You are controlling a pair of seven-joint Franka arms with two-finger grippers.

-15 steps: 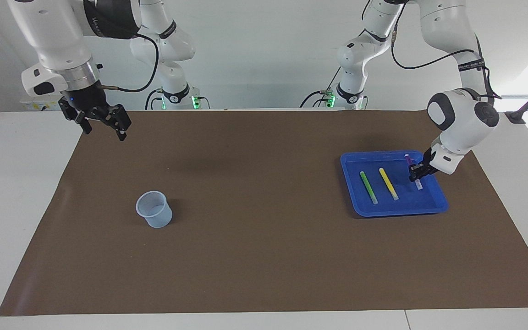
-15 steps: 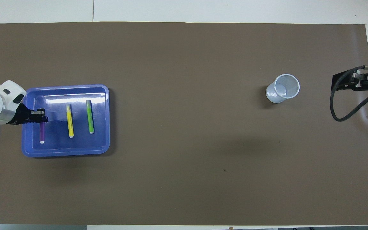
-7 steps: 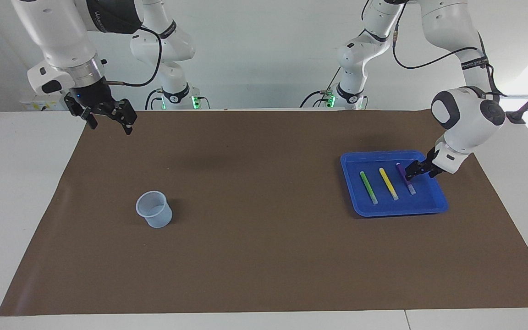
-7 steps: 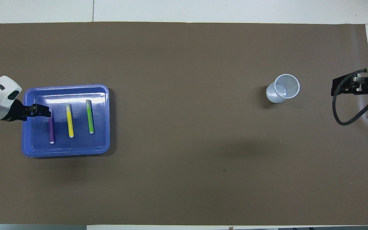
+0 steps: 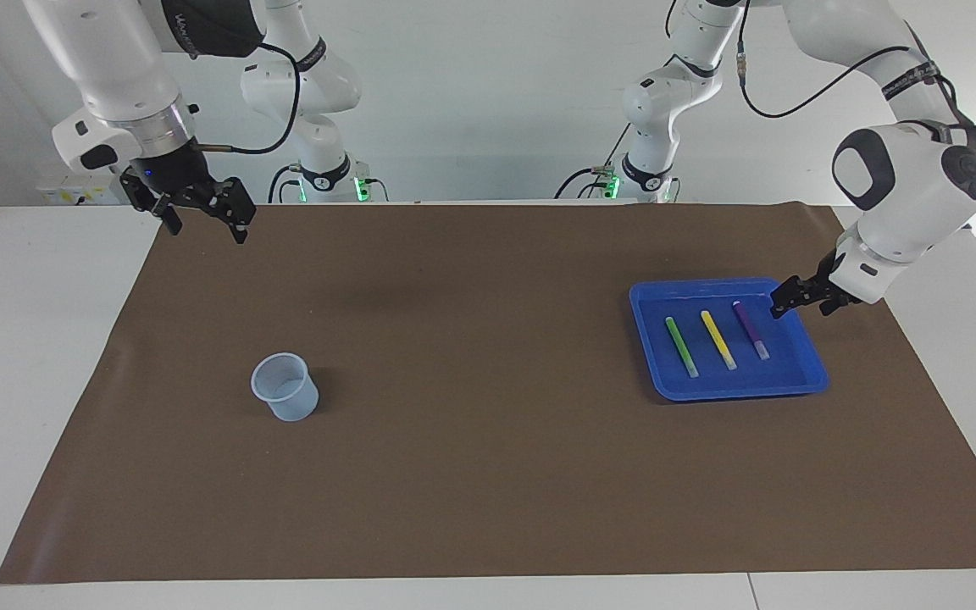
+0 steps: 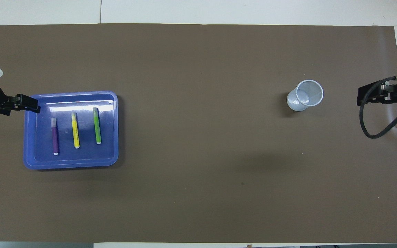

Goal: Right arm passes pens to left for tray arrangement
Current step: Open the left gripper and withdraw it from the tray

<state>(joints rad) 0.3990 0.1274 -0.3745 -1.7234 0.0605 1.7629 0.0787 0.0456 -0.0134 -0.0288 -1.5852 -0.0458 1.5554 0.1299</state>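
Facing view alone shows most of both arms, and the left gripper (image 5: 801, 298) raised clear above the tray (image 5: 649, 339) rim at the left arm's end of the mat (image 5: 488, 474), fingers spread, holding nothing. Overhead view shows that gripper and part of its white wrist, dark tips (image 6: 29, 103) over the tray's edge, but gives the tray's whole floor undistorted. Right gripper (image 5: 200, 216) up over the mat's corner at the right arm's end, fingers apart and empty, waiting. Three pens flat in the tray, side by side, parallel, not touching: purple (image 5: 751, 329) closest to the left gripper, yellow (image 5: 718, 339) in the middle, green (image 5: 681, 346) toward the table's middle. Pale tips pointing away from the robots. Glossy blue, rounded corners, raised rim. Cup (image 5: 285, 398) upright, well apart, toward the right arm's end.
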